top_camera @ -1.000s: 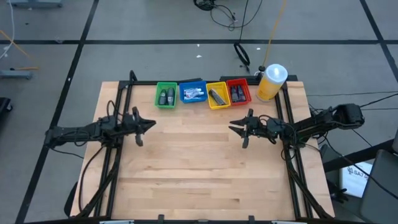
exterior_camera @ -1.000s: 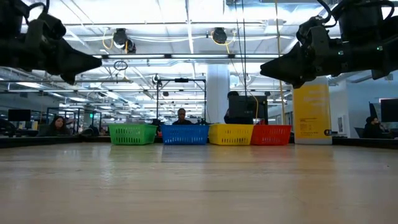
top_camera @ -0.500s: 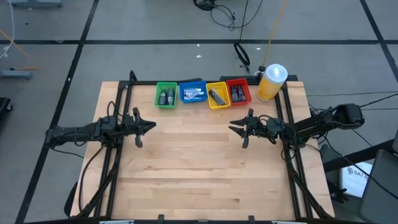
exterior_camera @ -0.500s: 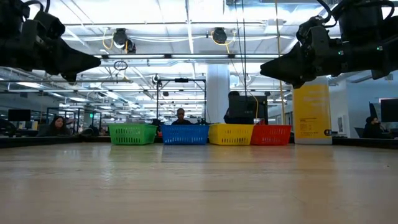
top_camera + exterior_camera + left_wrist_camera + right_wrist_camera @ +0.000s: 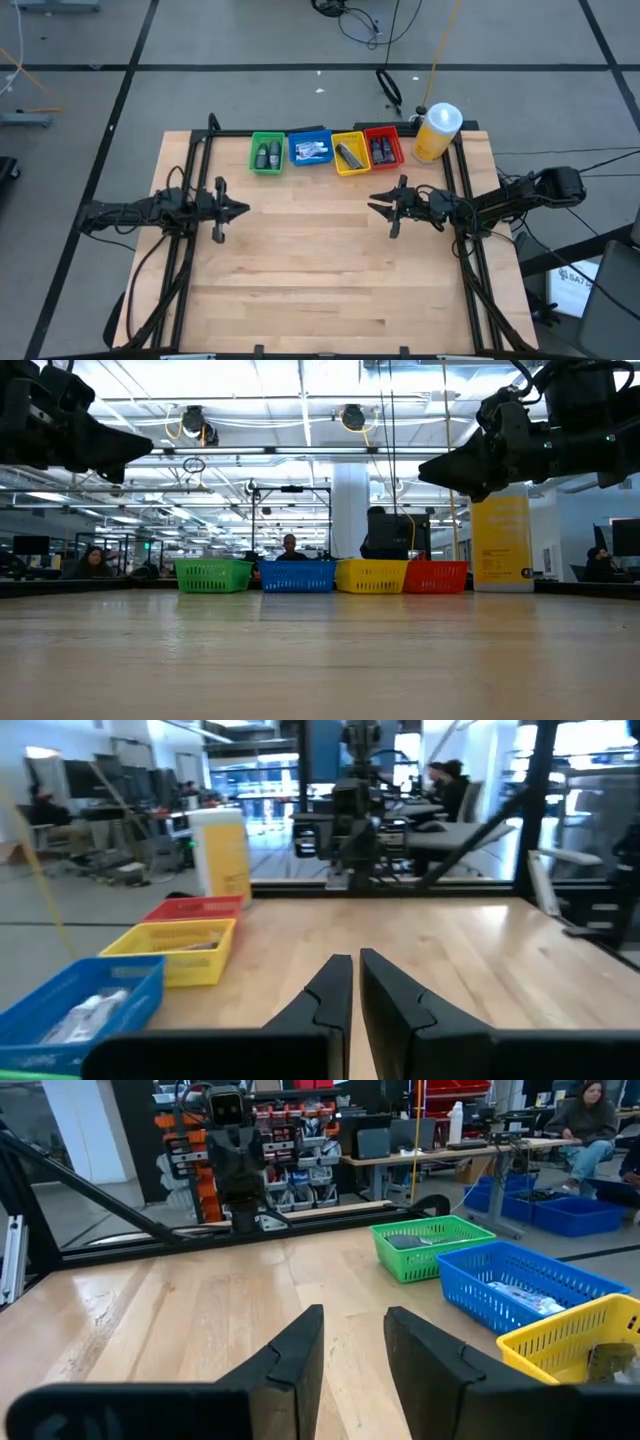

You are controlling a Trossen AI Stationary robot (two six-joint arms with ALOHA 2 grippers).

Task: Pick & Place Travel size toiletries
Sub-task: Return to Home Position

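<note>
The travel size toiletries point(image 5: 266, 156) lie inside the four coloured bins point(image 5: 310, 134), which stand in a row at the far edge of the table point(image 5: 320, 270). The left claw point(image 5: 354, 962) hovers above the table's left side with its fingers pressed together. The right claw point(image 5: 353, 1312) hovers above the right side, its fingers a little spread.

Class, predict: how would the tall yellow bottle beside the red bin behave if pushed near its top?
The yellow bottle stands tall and upright, so it would probably tip. Its cap looks round; once down, it might roll.
</note>
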